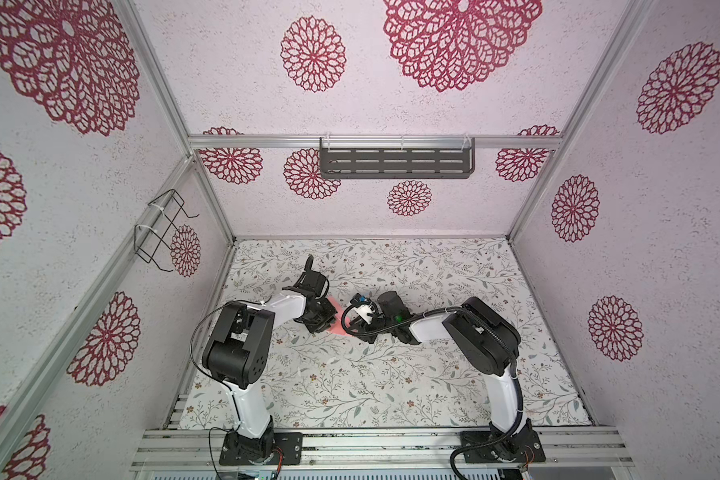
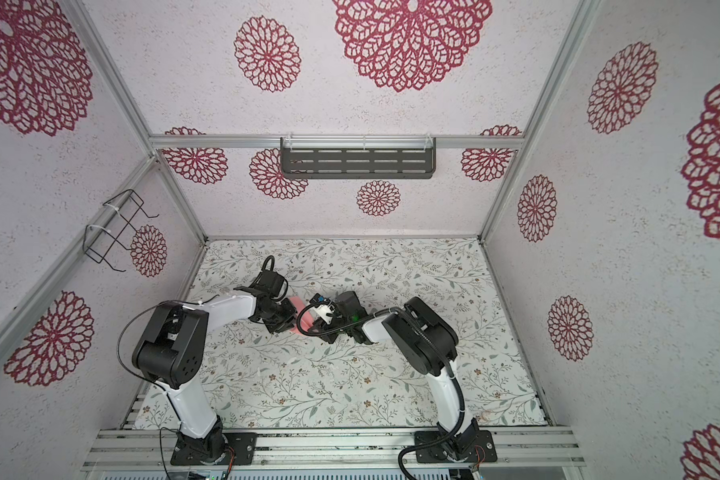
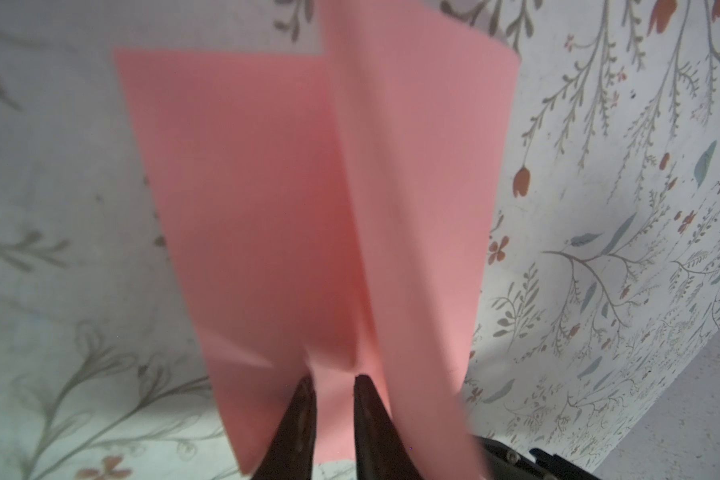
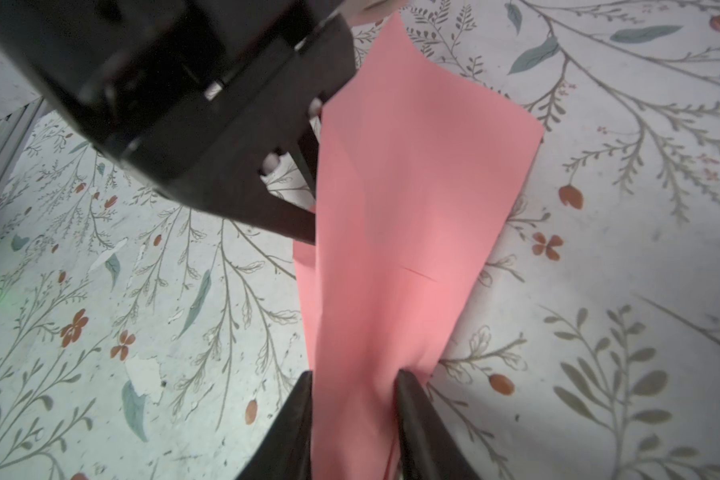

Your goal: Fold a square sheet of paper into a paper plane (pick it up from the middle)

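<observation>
The square sheet of paper (image 3: pixel 308 208), salmon pink and folded along a lengthwise crease, rests on the middle of the table between both arms; little of the paper (image 1: pixel 336 328) shows in a top view. My left gripper (image 3: pixel 333 380) is shut on one end, and the paper bunches at its tips. At the opposite end, my right gripper (image 4: pixel 354 378) has its jaws apart, with the paper (image 4: pixel 412 208) running loosely between them. The left gripper's black body (image 4: pixel 208 124) sits against the sheet's far end in the right wrist view.
The floral table cover (image 1: pixel 391 382) spreads around both arms. A grey slotted shelf (image 1: pixel 395 162) hangs on the back wall and a black wire rack (image 1: pixel 159 232) on the left wall. Aluminium rails (image 1: pixel 371 449) run along the front edge.
</observation>
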{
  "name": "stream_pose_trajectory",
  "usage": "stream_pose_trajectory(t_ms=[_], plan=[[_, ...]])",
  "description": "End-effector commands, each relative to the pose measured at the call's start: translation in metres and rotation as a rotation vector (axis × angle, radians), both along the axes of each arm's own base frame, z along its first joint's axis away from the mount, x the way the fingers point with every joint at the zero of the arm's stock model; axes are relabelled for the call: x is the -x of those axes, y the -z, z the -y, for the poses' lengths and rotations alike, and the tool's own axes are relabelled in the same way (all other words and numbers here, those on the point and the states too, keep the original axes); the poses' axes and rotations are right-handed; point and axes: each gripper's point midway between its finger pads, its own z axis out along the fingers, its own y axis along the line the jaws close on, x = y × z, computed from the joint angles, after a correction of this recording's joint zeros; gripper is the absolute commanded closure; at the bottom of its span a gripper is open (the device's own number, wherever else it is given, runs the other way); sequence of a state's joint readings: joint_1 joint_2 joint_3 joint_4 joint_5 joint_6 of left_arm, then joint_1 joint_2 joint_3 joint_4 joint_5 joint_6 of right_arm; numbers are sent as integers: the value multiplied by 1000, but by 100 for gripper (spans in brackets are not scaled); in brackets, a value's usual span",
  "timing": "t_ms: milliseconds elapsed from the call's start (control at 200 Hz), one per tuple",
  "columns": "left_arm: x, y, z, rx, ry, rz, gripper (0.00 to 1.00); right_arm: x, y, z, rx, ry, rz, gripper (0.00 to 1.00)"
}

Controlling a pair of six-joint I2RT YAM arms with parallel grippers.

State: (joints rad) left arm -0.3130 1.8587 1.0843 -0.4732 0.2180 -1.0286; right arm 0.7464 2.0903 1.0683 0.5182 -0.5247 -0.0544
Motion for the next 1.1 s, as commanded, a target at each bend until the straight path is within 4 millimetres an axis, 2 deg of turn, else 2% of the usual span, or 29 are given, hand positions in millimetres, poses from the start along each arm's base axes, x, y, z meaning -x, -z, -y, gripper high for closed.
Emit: stream_pose_trajectory(t_ms=[0, 110, 240, 390, 570, 795, 961, 1096], plan=[[47, 43, -20, -104, 9, -202, 79, -3, -21, -8, -36, -20, 83, 65], [47, 41, -22, -112, 6, -200, 80, -4, -34, -3, -53, 9, 119, 68], [43, 35, -19, -101, 8, -182, 80, 0, -43, 5, -55, 20, 121, 65], [35, 21, -11, -72, 17, -146, 80, 5, -51, 6, -74, 22, 121, 61], [26, 7, -5, -49, 27, -107, 79, 4, -45, -6, -63, 1, 123, 60], [28, 10, -6, -56, 28, -117, 79, -1, -33, -15, -44, -11, 115, 63], [28, 10, -6, -59, 25, -119, 79, 1, -23, -16, -27, -17, 95, 67], [28, 9, -6, -58, 25, -116, 79, 3, -19, -16, -25, -25, 78, 75]])
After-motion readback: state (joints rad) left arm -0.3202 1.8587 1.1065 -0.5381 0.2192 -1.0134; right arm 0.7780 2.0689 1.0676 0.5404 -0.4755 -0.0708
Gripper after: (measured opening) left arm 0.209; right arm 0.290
